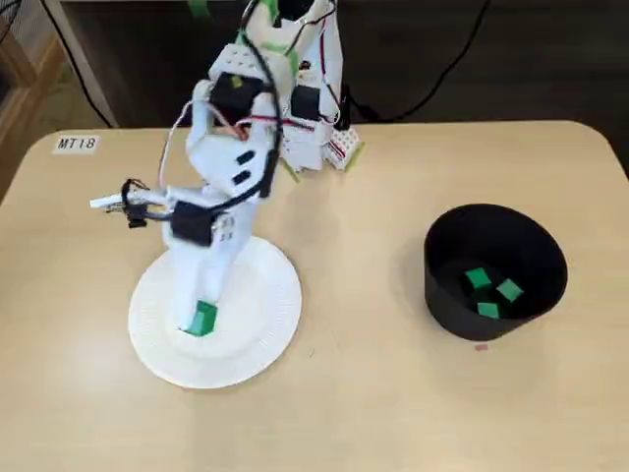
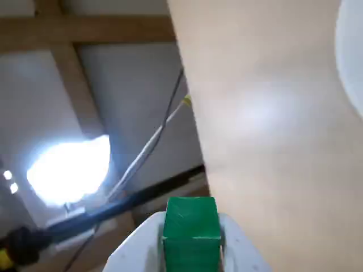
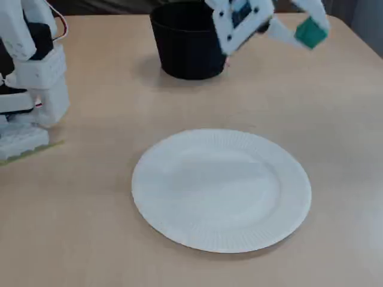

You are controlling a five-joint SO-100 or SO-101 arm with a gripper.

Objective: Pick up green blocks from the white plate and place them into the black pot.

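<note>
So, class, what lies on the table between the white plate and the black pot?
Nothing: in a fixed view, the table between white plate and black pot is bare.

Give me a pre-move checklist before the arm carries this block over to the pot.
1. Green block clamped in gripper: ok.
2. Block clear of white plate: ok, a fixed view shows it in the air.
3. Black pot upright, mouth open: ok.
4. Room in pot: ok, only three blocks on its floor.
5. Grip firmness: cannot tell.
</note>
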